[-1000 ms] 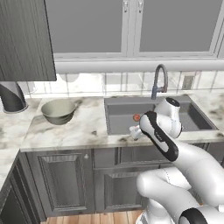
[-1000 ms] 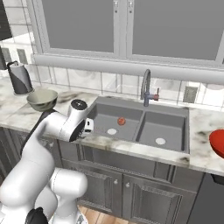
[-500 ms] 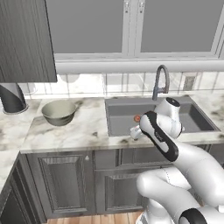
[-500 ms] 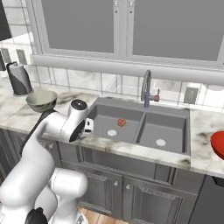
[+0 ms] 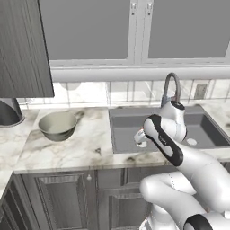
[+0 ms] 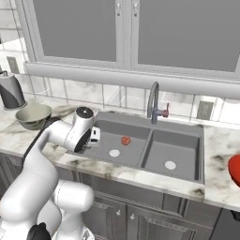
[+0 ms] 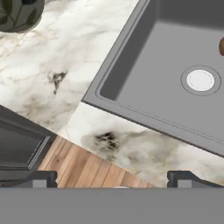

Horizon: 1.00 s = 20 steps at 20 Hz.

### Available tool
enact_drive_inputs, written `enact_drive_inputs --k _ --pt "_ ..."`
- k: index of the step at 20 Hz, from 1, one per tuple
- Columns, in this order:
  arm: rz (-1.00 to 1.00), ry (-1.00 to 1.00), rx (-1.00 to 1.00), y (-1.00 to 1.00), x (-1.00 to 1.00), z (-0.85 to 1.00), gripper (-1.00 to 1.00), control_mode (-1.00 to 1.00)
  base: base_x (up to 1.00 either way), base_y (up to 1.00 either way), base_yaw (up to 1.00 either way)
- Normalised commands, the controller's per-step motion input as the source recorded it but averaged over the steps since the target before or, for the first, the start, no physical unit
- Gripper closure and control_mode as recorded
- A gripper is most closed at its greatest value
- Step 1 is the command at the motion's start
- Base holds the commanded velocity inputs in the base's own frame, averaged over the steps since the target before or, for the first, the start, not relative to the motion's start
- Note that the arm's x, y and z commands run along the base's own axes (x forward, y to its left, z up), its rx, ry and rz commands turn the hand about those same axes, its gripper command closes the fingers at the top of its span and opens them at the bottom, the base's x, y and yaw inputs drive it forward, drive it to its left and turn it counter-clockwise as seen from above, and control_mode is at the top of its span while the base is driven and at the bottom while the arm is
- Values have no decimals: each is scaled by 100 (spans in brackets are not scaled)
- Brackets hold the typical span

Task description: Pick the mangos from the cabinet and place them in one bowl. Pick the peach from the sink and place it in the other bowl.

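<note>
My gripper (image 6: 95,136) hangs open over the front left corner of the sink (image 6: 187,164), with nothing between its fingertips (image 7: 183,179). The peach (image 6: 125,140) lies in the left basin, beyond the pale drain (image 7: 200,80), and shows at the right edge of the hand view as the peach (image 7: 222,46). On the counter left of the sink sits the grey-green bowl (image 5: 57,125). The red bowl (image 6: 235,168) is cut off by the right edge. The dark cabinet (image 5: 22,45) hangs at upper left. The mangos are out of view.
A curved tap (image 6: 153,101) with a red handle stands behind the sink. A dark appliance (image 6: 11,91) stands at the far left by the wall. Marble counter (image 5: 67,150) runs between bowl and sink. Drawers and wood floor (image 7: 83,168) lie below the counter edge.
</note>
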Motion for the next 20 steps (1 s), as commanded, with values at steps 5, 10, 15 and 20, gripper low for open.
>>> enact_drive_inputs --k 5,10,15,20 --pt "0 0 0 0 0 0 -100 100 39 0 0" --pt "0 0 0 0 0 0 -100 100 19 2 0" --pt "0 0 0 0 0 0 -100 100 0 0 0" --pt "0 0 0 0 0 0 -100 100 0 0 0"
